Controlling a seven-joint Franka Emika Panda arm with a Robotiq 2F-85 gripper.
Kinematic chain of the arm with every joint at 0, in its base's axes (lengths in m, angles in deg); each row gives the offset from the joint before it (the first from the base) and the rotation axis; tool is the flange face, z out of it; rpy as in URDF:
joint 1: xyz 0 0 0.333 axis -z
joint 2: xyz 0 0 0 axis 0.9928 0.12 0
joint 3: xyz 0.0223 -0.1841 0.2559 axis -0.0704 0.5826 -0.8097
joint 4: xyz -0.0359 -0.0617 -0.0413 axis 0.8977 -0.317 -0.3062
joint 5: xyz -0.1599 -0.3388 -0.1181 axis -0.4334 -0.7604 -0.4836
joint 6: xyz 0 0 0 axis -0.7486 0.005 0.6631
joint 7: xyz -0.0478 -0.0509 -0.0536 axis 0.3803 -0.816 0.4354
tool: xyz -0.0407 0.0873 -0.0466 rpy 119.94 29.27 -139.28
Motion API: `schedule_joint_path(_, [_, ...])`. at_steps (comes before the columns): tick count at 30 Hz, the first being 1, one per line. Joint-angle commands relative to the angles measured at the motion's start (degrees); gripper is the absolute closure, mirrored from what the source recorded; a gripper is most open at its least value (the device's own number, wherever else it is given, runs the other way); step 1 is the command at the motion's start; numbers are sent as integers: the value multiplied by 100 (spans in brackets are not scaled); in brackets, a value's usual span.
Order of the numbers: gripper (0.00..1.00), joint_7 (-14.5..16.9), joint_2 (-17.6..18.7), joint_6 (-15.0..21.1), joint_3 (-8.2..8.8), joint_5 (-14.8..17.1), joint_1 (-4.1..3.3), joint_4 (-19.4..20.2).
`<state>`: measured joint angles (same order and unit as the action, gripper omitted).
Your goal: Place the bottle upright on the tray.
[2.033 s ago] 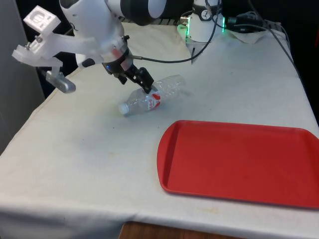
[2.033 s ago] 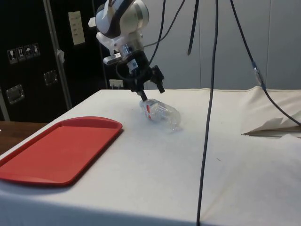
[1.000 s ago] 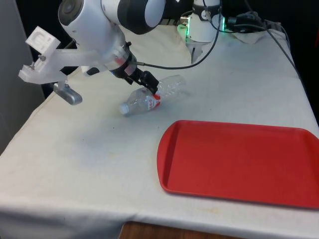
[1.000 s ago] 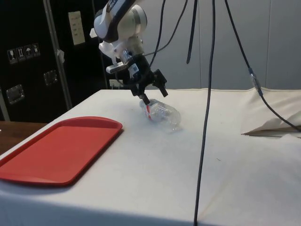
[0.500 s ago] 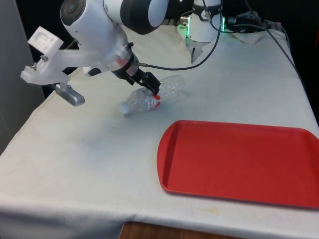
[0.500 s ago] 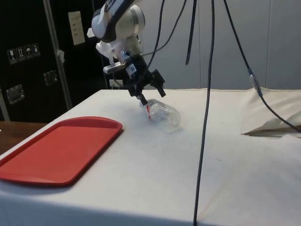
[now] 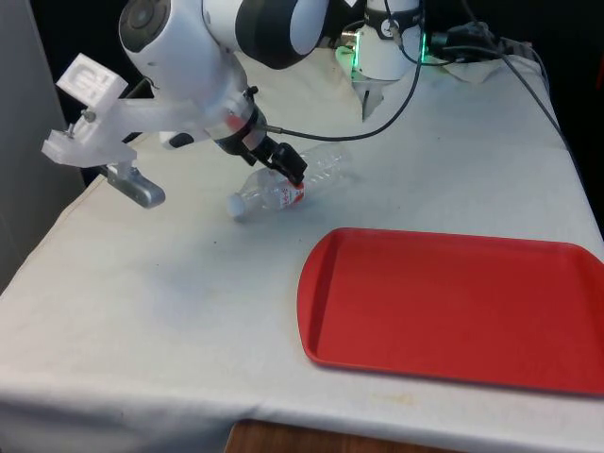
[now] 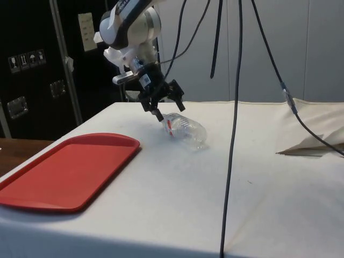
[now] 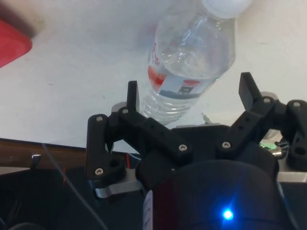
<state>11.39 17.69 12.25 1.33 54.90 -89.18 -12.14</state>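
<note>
Bottle lies on its side on the bench, cap toward the front view's 8 o'clock, base toward 2 o'clock, well clear of the red tray, which sits at about 4 o'clock from it. Clear plastic, red-and-white label mid-body.

Gripper is at the label, coming in from 10 o'clock in the front view. Wrist view has the fingers spread wide either side of the bottle, nothing held, no contact I can confirm.

Step in hand: the approach to grasp, pick not yet made. Next move likely calls for settling lower so the fingers straddle the body, then closing, lifting, turning the bottle cap-up and carrying it to the tray. A round bottle could roll if nudged.

Versus two seconds ago: bottle same spot, tray same. Arm has swung a little toward 3 o'clock and the gripper is tilted flatter; fingers are apart as before.
</note>
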Motion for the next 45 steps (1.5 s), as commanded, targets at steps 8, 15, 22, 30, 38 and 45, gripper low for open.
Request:
schedule_joint_path(8, [0,29,86,-143,-17,115,92,-80])
schedule_joint_path(15, [0,74,138,-286,-17,183,143,-126])
schedule_joint_path(22, [0,63,223,-521,0,195,206,-286])
schedule_joint_path(30, [0,-109,355,-733,92,160,189,-504])
schedule_joint_path(38, [0,-321,487,-911,166,155,178,-716])
schedule_joint_path(45, [0,-344,516,-882,189,178,166,-751])
